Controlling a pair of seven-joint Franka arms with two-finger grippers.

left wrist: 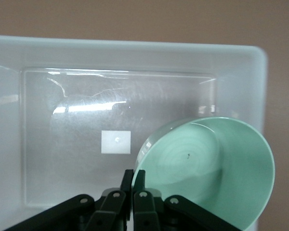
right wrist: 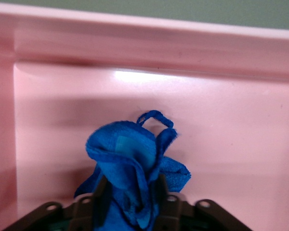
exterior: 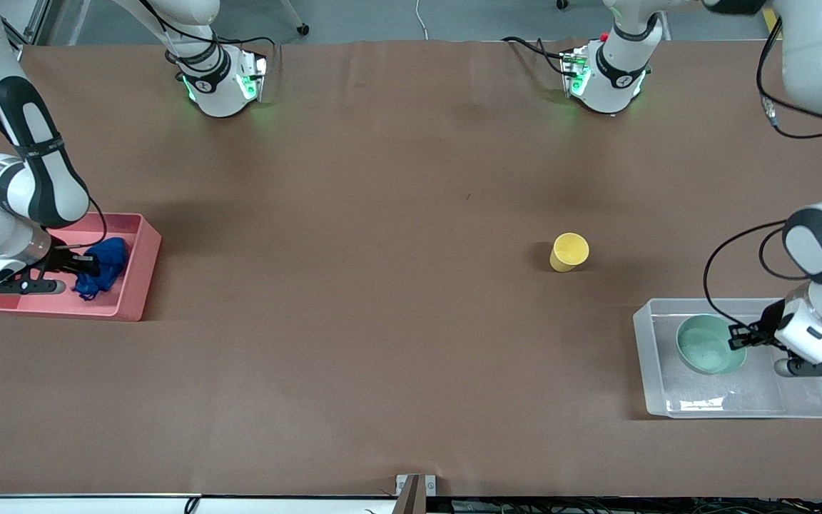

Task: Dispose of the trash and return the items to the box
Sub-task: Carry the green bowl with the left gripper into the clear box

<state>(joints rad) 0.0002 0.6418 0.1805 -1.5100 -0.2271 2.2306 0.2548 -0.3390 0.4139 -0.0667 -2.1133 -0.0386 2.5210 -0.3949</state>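
My left gripper (exterior: 739,337) is shut on the rim of the pale mint-green bowl (exterior: 707,346) and holds it tilted above the clear box (exterior: 645,343). In the left wrist view the gripper (left wrist: 133,175) pinches the bowl's rim (left wrist: 212,168) over the box floor with its white label (left wrist: 115,142). My right gripper (exterior: 86,265) is low in the pink bin (exterior: 136,282), opening around the blue trash wad (exterior: 105,263). The right wrist view shows the wad (right wrist: 130,156) bulging between the gripper's (right wrist: 129,190) jaws. The yellow cup (exterior: 569,251) stands alone on the table.
The brown table (exterior: 354,300) stretches between the pink bin at the right arm's end and the clear box at the left arm's end. The two robot bases (exterior: 222,82) stand at the table edge farthest from the front camera.
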